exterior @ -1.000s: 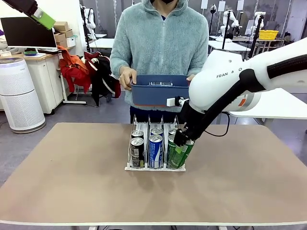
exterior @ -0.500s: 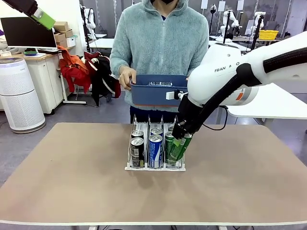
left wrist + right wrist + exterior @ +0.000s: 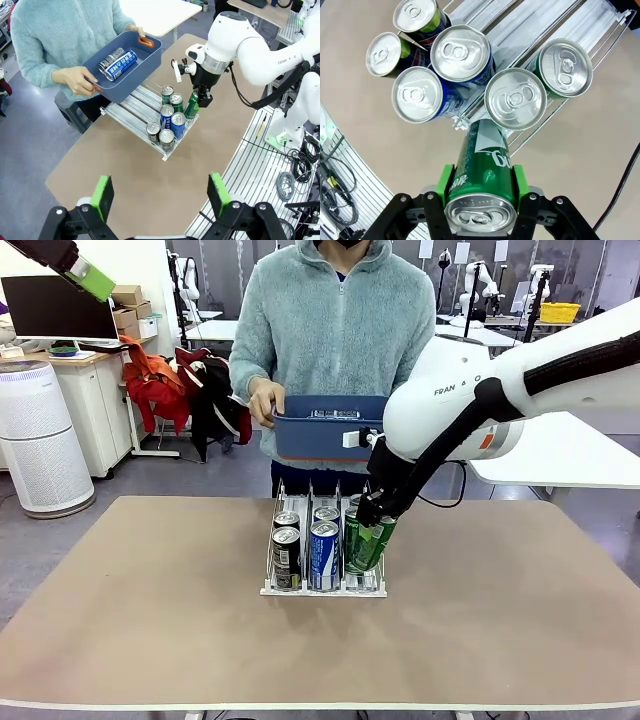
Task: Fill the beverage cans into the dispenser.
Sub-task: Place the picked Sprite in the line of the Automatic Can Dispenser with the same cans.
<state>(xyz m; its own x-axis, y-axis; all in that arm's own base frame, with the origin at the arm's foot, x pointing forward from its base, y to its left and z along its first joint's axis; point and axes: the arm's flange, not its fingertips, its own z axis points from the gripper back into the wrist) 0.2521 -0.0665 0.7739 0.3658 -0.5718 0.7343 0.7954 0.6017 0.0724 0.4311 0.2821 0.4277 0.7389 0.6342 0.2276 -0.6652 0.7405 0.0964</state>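
Green pads of your right gripper (image 3: 481,187) are clamped on a tilted green can (image 3: 485,150) at the front of the dispenser's (image 3: 300,591) right lane, just beside two standing green cans (image 3: 515,98), while your left gripper (image 3: 161,194) hangs wide open high above the table (image 3: 150,620).

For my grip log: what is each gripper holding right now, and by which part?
The right gripper clamps a green can by its sides just below the top rim. The left gripper is open, holding nothing.
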